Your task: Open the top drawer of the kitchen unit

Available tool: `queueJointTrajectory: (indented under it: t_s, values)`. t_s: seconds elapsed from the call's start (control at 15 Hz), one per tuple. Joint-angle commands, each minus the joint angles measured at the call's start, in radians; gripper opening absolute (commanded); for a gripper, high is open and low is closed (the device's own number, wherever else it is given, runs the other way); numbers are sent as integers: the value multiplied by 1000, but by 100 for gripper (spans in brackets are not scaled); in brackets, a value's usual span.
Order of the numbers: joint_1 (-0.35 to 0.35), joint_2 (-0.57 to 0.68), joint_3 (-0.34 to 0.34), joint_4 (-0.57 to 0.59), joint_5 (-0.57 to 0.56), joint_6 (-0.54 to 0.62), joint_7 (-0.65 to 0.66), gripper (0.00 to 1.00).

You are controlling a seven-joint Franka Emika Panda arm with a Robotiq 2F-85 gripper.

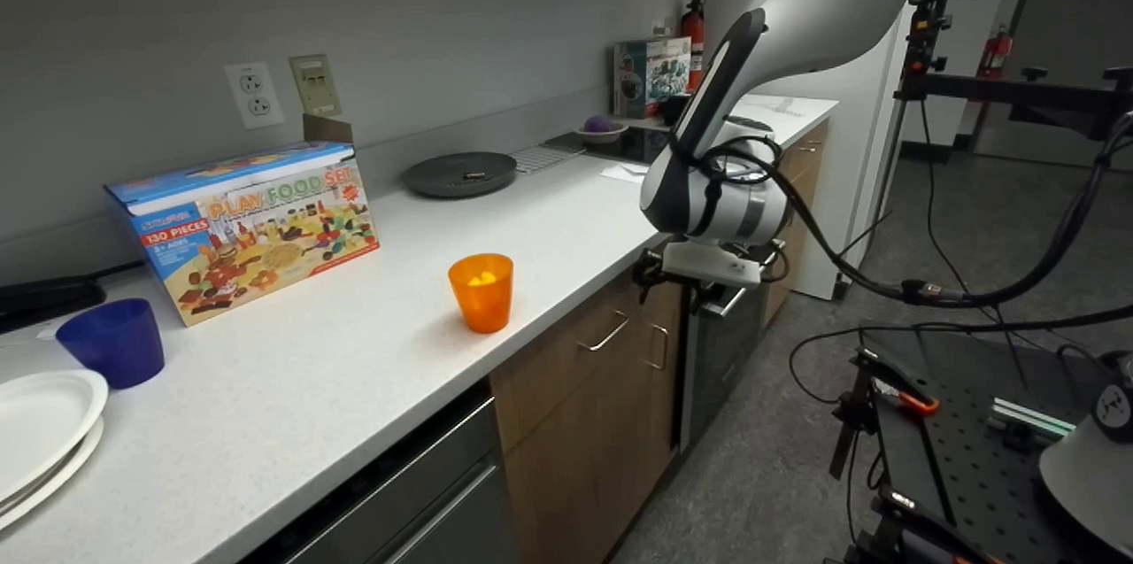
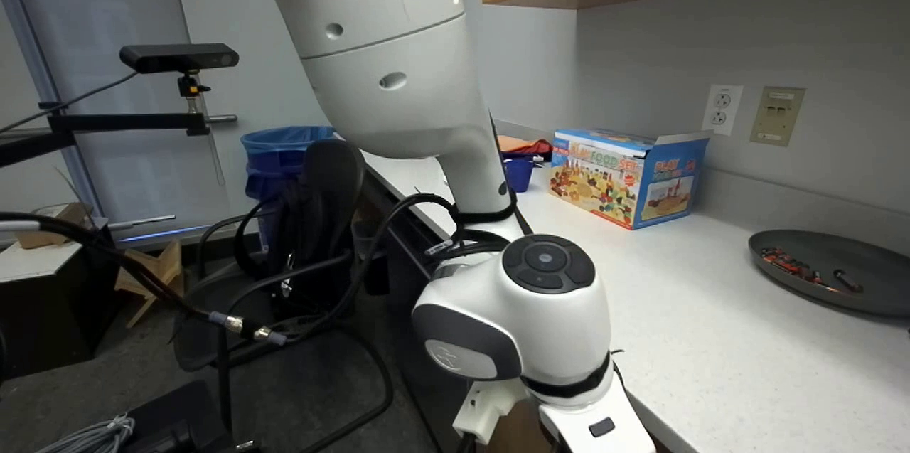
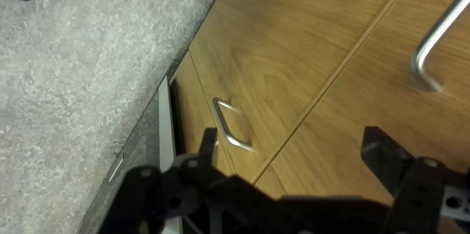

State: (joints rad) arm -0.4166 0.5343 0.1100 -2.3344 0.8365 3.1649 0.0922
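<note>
In the wrist view the pincer (image 3: 292, 140) stands wide apart, its dark fingers (image 3: 385, 159) before brown wood; the top drawer (image 3: 360, 116) is closed, its silver bar handle (image 3: 440, 31) up at the right, away from both fingers. Beside it is a door panel (image 3: 286, 54) with its own bar (image 3: 222, 120). In an exterior view the pincer hangs in front of the kitchen unit (image 1: 593, 458), and the top drawer sits directly under the edge of the counter (image 1: 354, 387), near an upright orange cup (image 1: 482, 303). In an exterior view the white wrist joint (image 2: 547, 339) stands beside the counter, the pincer out of sight, and a dark pan (image 2: 846, 248) holds small items (image 2: 789, 264).
</note>
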Motion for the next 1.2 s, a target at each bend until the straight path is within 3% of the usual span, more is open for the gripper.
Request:
queueJointTrajectory:
  t_s: [0.0, 0.47, 0.67, 0.87, 1.13]
  values:
    - [8, 5, -61, 49, -58, -120, -1, 100]
    - [11, -10, -109, 73, -132, -287, 13, 100]
    - [8, -34, -98, 59, -161, -355, -8, 100]
    - [42, -56, -94, 37, -140, -374, -27, 100]
    - [58, -88, -34, -18, -113, -329, -31, 100]
